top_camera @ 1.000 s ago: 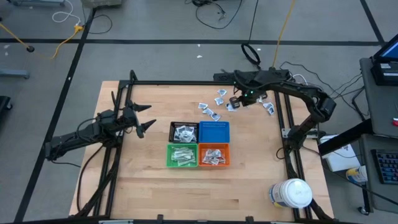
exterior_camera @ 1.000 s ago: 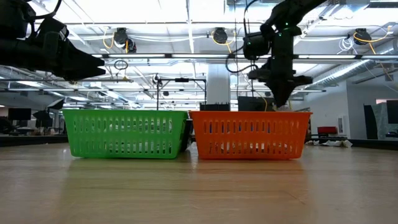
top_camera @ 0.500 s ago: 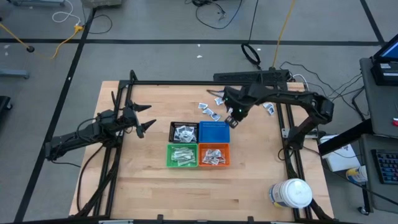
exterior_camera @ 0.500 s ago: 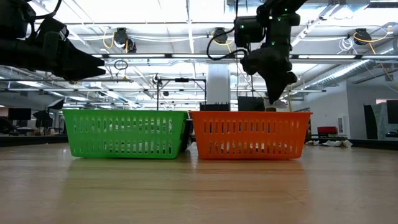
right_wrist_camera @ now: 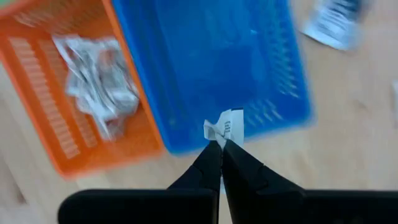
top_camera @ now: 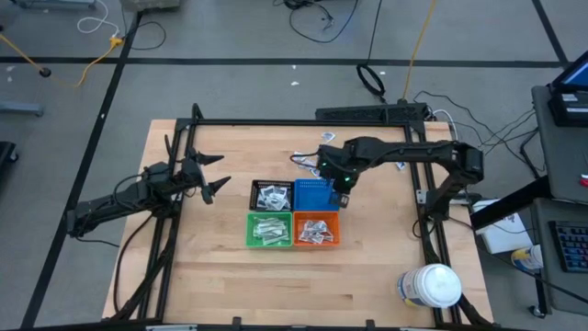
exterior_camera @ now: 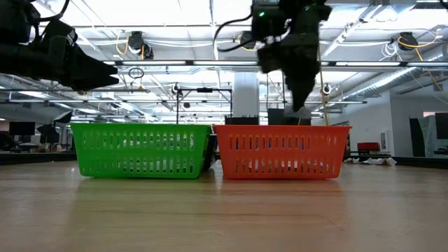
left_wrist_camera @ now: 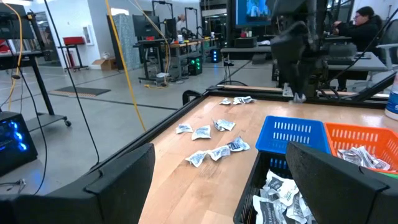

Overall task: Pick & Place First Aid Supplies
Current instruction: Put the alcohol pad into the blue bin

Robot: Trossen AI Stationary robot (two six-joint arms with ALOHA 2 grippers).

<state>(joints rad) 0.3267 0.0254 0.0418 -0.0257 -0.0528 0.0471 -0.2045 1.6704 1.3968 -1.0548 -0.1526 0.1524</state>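
Observation:
Four small bins stand together mid-table: black (top_camera: 272, 196), blue (top_camera: 316, 196), green (top_camera: 269, 230) and orange (top_camera: 317, 230). All but the blue one hold white packets. My right gripper (right_wrist_camera: 221, 144) hangs over the blue bin's right edge (right_wrist_camera: 205, 74), shut on one small white packet (right_wrist_camera: 227, 127). It also shows high above the orange bin in the low view (exterior_camera: 299, 105). Loose first aid supplies (top_camera: 308, 164) lie flat on the wood beyond the bins. My left gripper (top_camera: 216, 188) waits open at the left, touching nothing. My right gripper pinches the packet by its upper edge between its two fingertips. The fingers come from above, pointing steeply down. The rest of the packet sticks out past the tips, lifted clear above the blue bin's edge.
More loose packets (top_camera: 397, 164) lie near the right arm's frame at the far right. A large white jar (top_camera: 430, 285) stands at the near right corner. Dark frame rails (top_camera: 276, 122) run along the table's far, left and right sides. Bare wood (top_camera: 239, 285) lies in front of the bins.
My right gripper has swung from the loose packets at the far right toward the table's left and near side, to the blue bin. It has rolled its wrist on the way. It stays shut, with the packet lifted clear.

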